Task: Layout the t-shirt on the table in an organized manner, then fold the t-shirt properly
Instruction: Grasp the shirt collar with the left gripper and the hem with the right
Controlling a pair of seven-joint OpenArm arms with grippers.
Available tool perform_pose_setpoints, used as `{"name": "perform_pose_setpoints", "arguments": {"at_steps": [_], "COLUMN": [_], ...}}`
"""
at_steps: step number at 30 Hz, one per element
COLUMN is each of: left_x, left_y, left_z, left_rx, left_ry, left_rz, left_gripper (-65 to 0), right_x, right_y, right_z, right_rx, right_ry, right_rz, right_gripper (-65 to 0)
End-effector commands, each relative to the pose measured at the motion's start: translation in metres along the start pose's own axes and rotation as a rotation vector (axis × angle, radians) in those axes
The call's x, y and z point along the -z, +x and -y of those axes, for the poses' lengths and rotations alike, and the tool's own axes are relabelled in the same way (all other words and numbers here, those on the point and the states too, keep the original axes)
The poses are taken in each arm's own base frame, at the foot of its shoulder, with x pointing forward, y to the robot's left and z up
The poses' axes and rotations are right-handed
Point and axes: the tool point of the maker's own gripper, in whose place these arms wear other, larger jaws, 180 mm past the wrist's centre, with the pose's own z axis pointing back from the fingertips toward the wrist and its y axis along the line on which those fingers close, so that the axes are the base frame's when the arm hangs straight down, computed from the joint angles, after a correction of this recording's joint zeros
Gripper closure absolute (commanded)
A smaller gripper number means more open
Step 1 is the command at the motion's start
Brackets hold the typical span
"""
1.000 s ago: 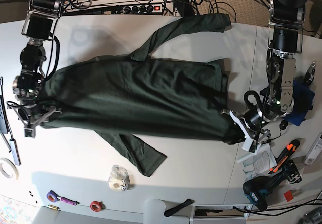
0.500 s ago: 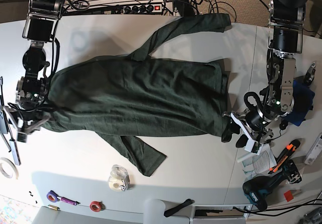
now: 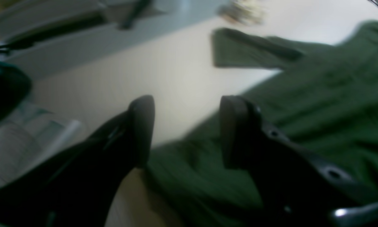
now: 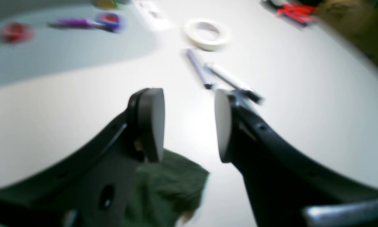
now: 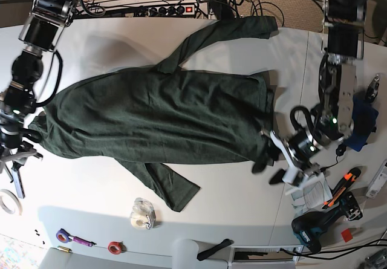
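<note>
The dark green t-shirt [image 5: 163, 115] lies spread lengthwise on the white table [image 5: 230, 190], one sleeve toward the back [image 5: 236, 30], the other toward the front [image 5: 166, 187]. My left gripper [image 5: 267, 167] hovers at the shirt's right hem corner. In the left wrist view its gripper [image 3: 186, 129] is open, with fabric [image 3: 318, 104] under and beside the right finger. My right gripper [image 5: 17, 155] is just off the shirt's left end. It is open [image 4: 189, 123] over bare table, with a shirt corner [image 4: 167, 186] below the left finger.
A white tape roll [image 5: 8, 202] and pens [image 4: 220, 78] lie near the right gripper. A crumpled clear item [image 5: 143, 213], purple marker [image 5: 72, 239] and red tape [image 5: 115, 246] sit at the front. Papers [image 5: 308, 193], an orange cutter [image 5: 341, 184], a drill [image 5: 314, 226] and a blue object [image 5: 361, 124] crowd the right.
The left gripper opened, let go of the shirt's hem corner and shifted slightly left. The right arm swung left, off the shirt's edge. The shirt's left end settled on the table.
</note>
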Motion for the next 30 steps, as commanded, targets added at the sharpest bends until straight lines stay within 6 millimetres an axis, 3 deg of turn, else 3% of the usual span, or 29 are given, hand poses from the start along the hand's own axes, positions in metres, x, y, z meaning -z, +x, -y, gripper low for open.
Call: {"name": "perform_pose_setpoints", "arguments": {"at_steps": [1,4,7,11,15,18,22,25,30], "left_x": [-0.003,-0.009,-0.014,-0.016,-0.018,-0.022,-0.023,-0.018,-0.003], "left_y": [0.017,0.007,0.001,0.002,-0.006,-0.026,-0.052,-0.072,-0.093], "left_z": [0.007,0.036,0.071,0.121,0.168,0.201,0.246,0.272,0.291], "left_rx": [0.009,-0.019,-0.067,-0.181,-0.280,-0.305,-0.217,-0.063,0.085], "left_ry": [-0.025,-0.108,-0.224,-0.382,-0.504,-0.587,-0.675,-0.690,-0.585], "left_rz": [0.056,0.065,0.083,0.085,0.025,-0.076,-0.188,-0.255,-0.328], "left_gripper": [-34.2,-34.2,-34.2,-34.1,-34.1,-34.1,-33.8,-31.2,-31.1], "right_x": [-0.005,-0.024,-0.054,-0.089,-0.097,-0.100,-0.099,-0.092,-0.077], "right_y": [0.029,0.029,0.016,0.003,-0.013,-0.027,-0.027,-0.030,-0.051], "right_z": [0.003,-0.033,-0.070,-0.090,-0.084,-0.084,-0.090,-0.100,-0.137], "right_rx": [0.012,0.033,0.005,0.026,0.063,0.059,0.050,0.007,-0.157], "right_ry": [0.040,0.329,0.623,0.857,0.871,0.866,0.873,0.855,0.800], "right_rz": [0.072,0.024,-0.062,-0.109,-0.138,-0.178,-0.168,-0.157,-0.171], "right_gripper": [-25.6,-25.6,-25.6,-25.6,-25.6,-25.6,-25.6,-25.6,-25.6]}}
